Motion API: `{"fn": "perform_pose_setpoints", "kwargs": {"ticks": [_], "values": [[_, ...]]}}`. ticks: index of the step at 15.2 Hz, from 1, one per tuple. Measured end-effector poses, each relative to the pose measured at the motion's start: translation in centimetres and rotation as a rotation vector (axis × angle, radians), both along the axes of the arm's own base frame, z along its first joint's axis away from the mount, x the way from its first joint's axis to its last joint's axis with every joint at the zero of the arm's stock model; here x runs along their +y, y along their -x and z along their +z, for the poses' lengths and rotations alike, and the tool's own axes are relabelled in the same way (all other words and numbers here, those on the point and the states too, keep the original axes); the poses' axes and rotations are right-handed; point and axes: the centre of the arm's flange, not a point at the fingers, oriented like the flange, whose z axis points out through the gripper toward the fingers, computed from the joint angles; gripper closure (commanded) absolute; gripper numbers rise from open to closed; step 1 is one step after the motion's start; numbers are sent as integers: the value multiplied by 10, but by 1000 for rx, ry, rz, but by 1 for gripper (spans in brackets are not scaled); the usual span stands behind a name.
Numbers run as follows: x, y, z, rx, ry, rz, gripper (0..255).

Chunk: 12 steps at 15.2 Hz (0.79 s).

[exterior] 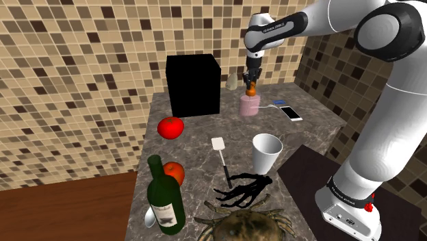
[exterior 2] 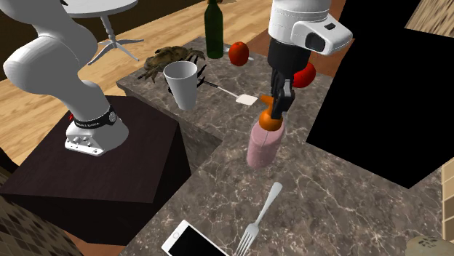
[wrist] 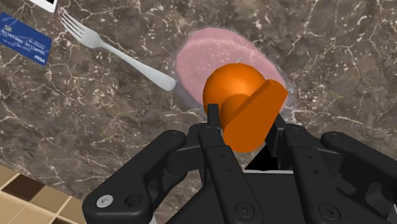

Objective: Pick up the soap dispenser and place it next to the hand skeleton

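The soap dispenser (exterior: 250,105) is a pink bottle with an orange pump head, upright at the back of the marble counter (exterior: 308,130). My gripper (exterior: 252,83) comes down on it from above, and its black fingers clasp the orange pump from both sides (wrist: 247,121). The second exterior view has the bottle (exterior 2: 263,145) resting on the counter under the gripper (exterior 2: 276,109). The pink body (wrist: 210,60) lies beyond the fingertips. A black hand skeleton (exterior: 243,190) lies at the counter's near end, in front of a white cup (exterior: 266,152).
A black box (exterior: 193,85) stands to the shoulder view's left of the dispenser. A phone (exterior: 291,113), fork (exterior 2: 258,218) and blue card (wrist: 22,41) lie near the bottle. Tomato (exterior: 170,127), spatula (exterior: 221,154), apple (exterior: 174,171), wine bottle (exterior: 164,198) and crab (exterior: 243,224) crowd the near end.
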Motion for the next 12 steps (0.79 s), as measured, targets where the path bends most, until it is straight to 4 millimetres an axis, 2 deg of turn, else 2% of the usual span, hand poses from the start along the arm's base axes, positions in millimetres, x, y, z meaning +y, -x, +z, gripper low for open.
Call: {"fn": "perform_pose_setpoints", "kwargs": {"ticks": [12], "values": [[1, 1, 63, 0, 0, 0, 255]]}}
